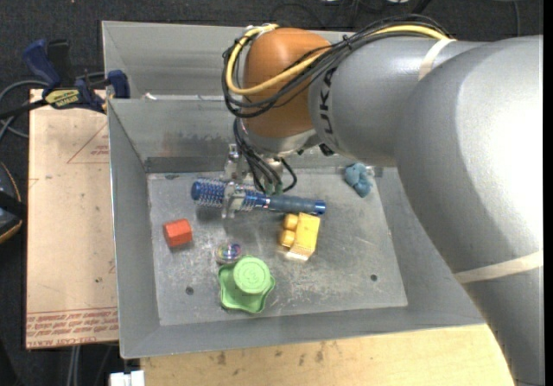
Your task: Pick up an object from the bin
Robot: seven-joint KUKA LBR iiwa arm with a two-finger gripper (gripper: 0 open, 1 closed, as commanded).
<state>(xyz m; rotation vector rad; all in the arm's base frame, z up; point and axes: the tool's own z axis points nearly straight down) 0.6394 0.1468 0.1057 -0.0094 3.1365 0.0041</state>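
Note:
A blue brush (285, 204) lies across the back middle of the bin floor, its bristled head to the left and its thin handle pointing right. My gripper (233, 196) comes straight down on it on the bristled head. One finger is on the brush's far side and one on its near side, and they are shut on the brush. A yellow toy block (299, 235) lies just in front of the handle. A small shiny bead-like thing (229, 251) sits in front of the gripper.
A green round-lidded piece (245, 285) lies near the front middle and an orange-red cube (178, 233) at the left. A pale blue lump (359, 178) rests against the right wall. The arm and its orange cover hang over the bin's back right.

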